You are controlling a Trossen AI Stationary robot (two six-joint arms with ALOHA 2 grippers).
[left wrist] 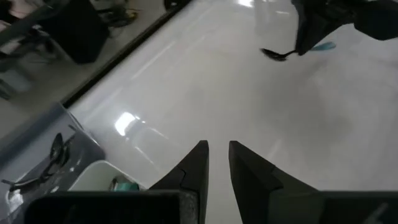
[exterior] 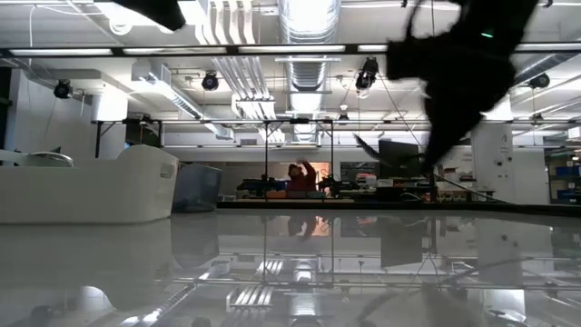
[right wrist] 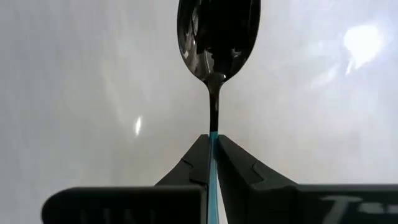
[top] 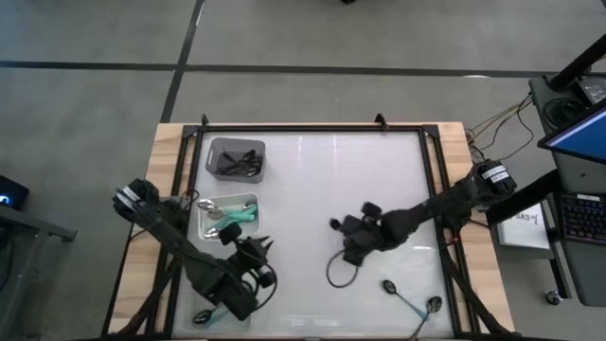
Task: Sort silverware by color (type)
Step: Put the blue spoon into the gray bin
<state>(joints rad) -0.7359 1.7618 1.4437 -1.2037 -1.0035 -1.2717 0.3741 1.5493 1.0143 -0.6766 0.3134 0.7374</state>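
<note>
Black glossy bowl, thin black neck, teal handle: spoon (right wrist: 216, 43) pinched by right gripper (right wrist: 212, 158) mid-frame; left gripper (left wrist: 216, 163) narrowly parted, empty, lower left.

Almost nothing here can be read. On the dark housing of the right arm's wrist (right wrist: 339, 204), at the lower edge of the right wrist view, pale raised lettering begins with what looks like a "T", the rest cut off. A white paper sheet (top: 524, 225) beside the desk, seen from above, carries dark marks too small to make out.
</note>
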